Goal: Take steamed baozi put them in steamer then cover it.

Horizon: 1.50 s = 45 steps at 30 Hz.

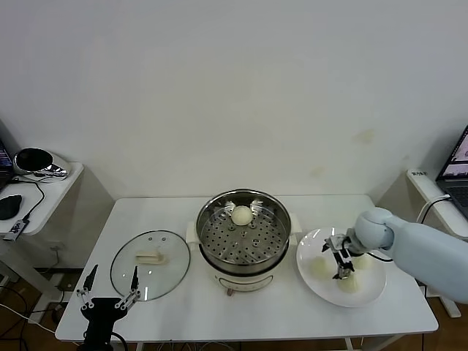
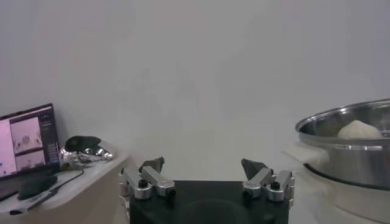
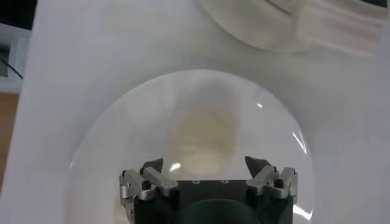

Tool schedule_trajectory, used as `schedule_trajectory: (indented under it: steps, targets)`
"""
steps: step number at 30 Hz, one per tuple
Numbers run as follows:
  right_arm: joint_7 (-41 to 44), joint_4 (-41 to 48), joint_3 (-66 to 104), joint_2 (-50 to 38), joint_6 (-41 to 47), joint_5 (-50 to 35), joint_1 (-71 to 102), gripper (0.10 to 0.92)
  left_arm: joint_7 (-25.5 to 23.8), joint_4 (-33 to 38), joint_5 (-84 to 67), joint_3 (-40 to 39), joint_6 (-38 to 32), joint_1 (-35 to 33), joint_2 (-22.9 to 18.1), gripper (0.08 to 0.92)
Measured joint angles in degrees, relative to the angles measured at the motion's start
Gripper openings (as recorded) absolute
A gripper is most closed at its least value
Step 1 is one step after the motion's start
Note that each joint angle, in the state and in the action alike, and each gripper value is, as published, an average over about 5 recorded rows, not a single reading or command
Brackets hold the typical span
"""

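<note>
White table against a plain wall holds a steel steamer at its centre, with one bun on its tray. A glass lid lies flat to its left. The right gripper, fingers wide, hangs over a white plate holding the other buns. The left gripper, also wide and empty, waits at the table's front edge near the lid.

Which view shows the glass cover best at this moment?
The head view: the cover lies whole and flat on the table left of the steamer, handle up, behind the parked left gripper. Neither wrist view shows it; the left wrist view catches only the steamer's side.
</note>
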<state>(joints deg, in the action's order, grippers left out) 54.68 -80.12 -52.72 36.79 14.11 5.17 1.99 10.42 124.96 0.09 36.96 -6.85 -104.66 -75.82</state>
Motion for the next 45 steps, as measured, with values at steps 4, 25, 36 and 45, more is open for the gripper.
schedule_trajectory:
  steps: [4, 25, 36, 45]
  targets:
    - [0.04, 1.24, 0.24, 1.53, 0.36, 0.28, 0.48, 0.822, 0.0, -0.21, 0.01, 0.02, -0.01, 0.13, 0.0, 0.823]
    - [2.93, 0.99, 0.1, 1.37, 2.2, -0.43, -1.74, 0.526, 0.0, 0.03, -0.13, 0.08, -0.01, -0.19, 0.06, 0.823]
    - [5.5, -6.08, -4.75, -5.27, 4.22, -6.55, -14.32, 0.537, -0.19, 0.07, -0.21, -0.57, 0.1, 0.33, 0.59, 0.823]
    - [4.85, -11.66, -13.06, -4.58, 7.38, -15.04, -32.04, 0.544, -0.3, 0.05, -0.99, -0.45, 0.23, 0.89, 1.26, 0.823]
